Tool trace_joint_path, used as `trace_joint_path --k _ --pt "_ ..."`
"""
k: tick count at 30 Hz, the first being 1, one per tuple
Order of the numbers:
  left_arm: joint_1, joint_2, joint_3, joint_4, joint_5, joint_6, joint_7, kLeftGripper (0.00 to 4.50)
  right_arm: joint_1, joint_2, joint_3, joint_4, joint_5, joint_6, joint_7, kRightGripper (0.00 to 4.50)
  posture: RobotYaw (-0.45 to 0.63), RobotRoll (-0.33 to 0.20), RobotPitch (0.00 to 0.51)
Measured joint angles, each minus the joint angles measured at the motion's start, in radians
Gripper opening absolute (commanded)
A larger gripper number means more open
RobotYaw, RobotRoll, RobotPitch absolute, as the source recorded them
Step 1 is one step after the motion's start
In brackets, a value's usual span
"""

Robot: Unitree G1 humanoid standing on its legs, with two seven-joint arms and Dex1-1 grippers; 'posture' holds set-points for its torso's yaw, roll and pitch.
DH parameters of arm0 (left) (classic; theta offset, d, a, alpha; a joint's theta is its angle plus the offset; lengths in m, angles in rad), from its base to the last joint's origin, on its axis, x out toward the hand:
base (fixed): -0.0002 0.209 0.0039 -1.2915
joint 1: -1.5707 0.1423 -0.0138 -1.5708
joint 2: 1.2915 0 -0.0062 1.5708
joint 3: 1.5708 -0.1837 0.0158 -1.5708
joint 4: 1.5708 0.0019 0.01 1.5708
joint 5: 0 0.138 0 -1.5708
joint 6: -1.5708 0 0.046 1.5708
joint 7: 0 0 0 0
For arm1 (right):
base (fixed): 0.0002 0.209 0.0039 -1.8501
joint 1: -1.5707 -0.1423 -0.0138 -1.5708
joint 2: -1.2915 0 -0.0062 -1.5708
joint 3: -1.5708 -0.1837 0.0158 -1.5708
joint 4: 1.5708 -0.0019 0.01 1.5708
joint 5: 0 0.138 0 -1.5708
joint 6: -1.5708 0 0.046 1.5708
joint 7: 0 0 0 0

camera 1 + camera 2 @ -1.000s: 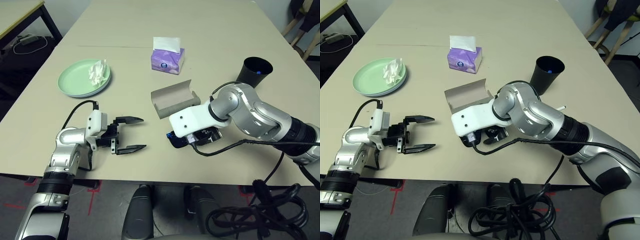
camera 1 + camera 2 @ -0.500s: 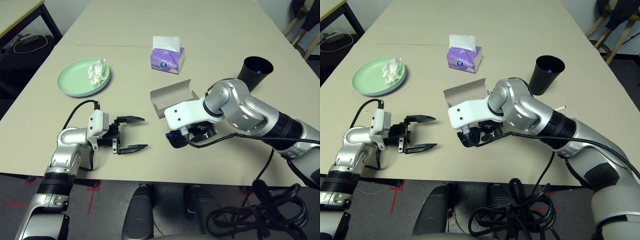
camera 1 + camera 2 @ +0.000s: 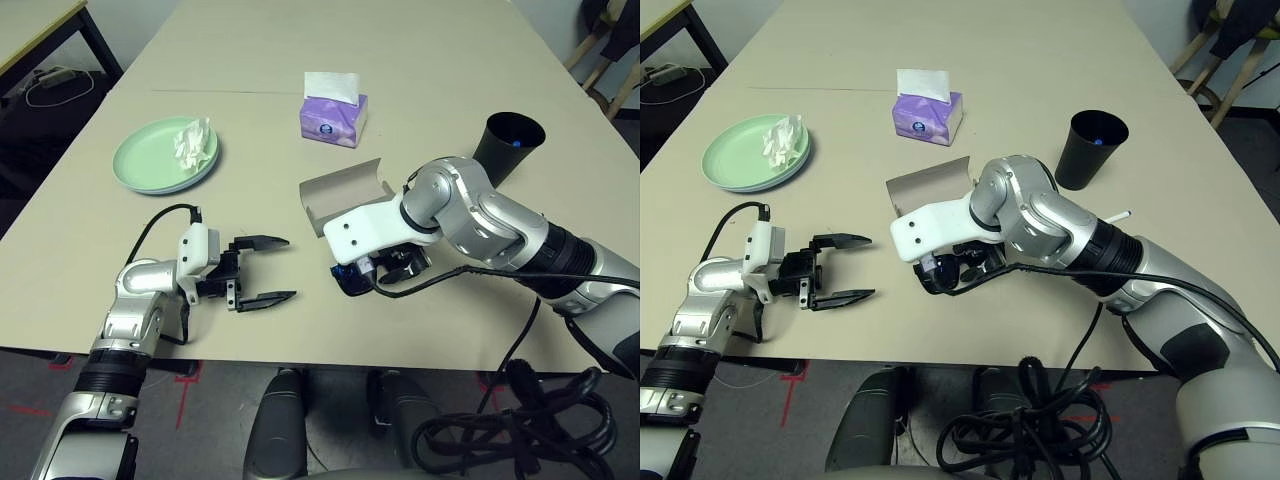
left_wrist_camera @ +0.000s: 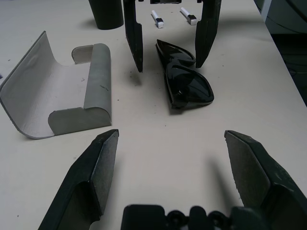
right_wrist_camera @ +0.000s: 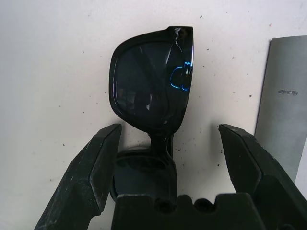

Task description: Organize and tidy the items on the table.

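Black sunglasses (image 5: 152, 93) lie folded on the beige table (image 3: 250, 50) near its front edge. My right gripper (image 5: 170, 128) hangs open over them, one finger on each side, not touching the frame. Seen from the left wrist, the right gripper (image 4: 169, 67) straddles the sunglasses (image 4: 184, 81). The grey glasses case (image 3: 345, 195) lies open just behind. My left gripper (image 3: 289, 267) rests open on the table to the left, with nothing between its fingers. A mint green plate (image 3: 145, 165) holds crumpled white tissue (image 3: 196, 143) at far left. The black cup (image 3: 507, 145) stands at right, a pen (image 3: 1118, 216) lying near it.
A purple tissue box (image 3: 333, 115) stands behind the case at mid table. A black-legged side table (image 3: 40, 30) and floor cables lie beyond the left edge. Chair legs (image 3: 610, 60) show at the far right corner. The front table edge runs just below both grippers.
My right arm has swung its wrist a little to the left and back above the sunglasses. The left gripper has stayed where it was, open.
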Motion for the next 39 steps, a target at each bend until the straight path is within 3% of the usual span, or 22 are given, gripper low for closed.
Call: trace_joint_path --k 30,34,39 --pt "-0.011 -0.002 0.000 -0.002 -0.001 -0.011 -0.001 4.47 -0.001 0.000 -0.003 0.022 -0.033 -0.036 0.019 4.50 0.12 0.000 0.187" --pt "-0.015 -0.005 0.000 -0.001 -0.001 -0.014 -0.001 4.50 0.003 0.000 -0.003 0.023 -0.034 -0.036 0.019 3.57 0.12 0.000 0.186" --pt "-0.015 -0.006 0.000 -0.001 -0.001 -0.014 -0.001 4.50 0.004 0.004 -0.003 0.023 -0.035 -0.037 0.019 1.62 0.13 0.000 0.184"
